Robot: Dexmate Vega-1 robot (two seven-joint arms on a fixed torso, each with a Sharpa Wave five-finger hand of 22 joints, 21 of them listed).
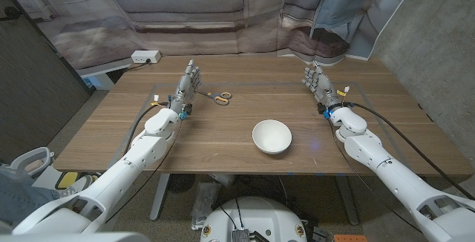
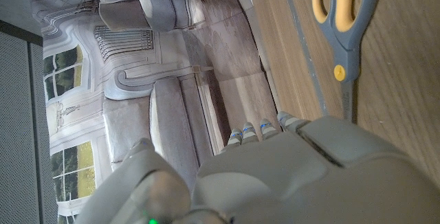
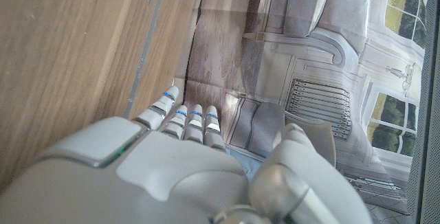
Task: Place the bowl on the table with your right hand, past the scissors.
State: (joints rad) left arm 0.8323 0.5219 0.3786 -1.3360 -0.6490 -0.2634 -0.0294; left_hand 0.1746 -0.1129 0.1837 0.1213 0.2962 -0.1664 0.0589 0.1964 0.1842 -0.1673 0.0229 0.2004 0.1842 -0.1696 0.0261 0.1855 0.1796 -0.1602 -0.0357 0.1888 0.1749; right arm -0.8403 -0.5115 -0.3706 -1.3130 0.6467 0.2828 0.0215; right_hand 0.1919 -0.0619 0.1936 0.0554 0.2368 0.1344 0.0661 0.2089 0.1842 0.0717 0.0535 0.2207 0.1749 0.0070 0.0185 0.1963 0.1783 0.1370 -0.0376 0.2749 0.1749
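Note:
A white bowl [image 1: 272, 136] stands upright on the wooden table [image 1: 245, 101], near the front edge at the middle. Scissors [image 1: 217, 96] with yellow-orange handles lie further back and to the left; in the left wrist view the scissors [image 2: 342, 28] lie on the wood just beyond my fingers. My left hand [image 1: 185, 86] stands at the table's left, just left of the scissors, fingers straight and holding nothing. My right hand [image 1: 320, 84] stands at the right, well apart from the bowl, fingers extended and empty. Both hands, left hand [image 2: 275, 176] and right hand [image 3: 172, 169], show from behind.
A white power strip [image 1: 145, 56] sits on the table top at its far left corner. A printed sofa backdrop [image 1: 185, 4] hangs behind the table. Thin tape lines [image 1: 356, 86] mark a rectangle on the tabletop.

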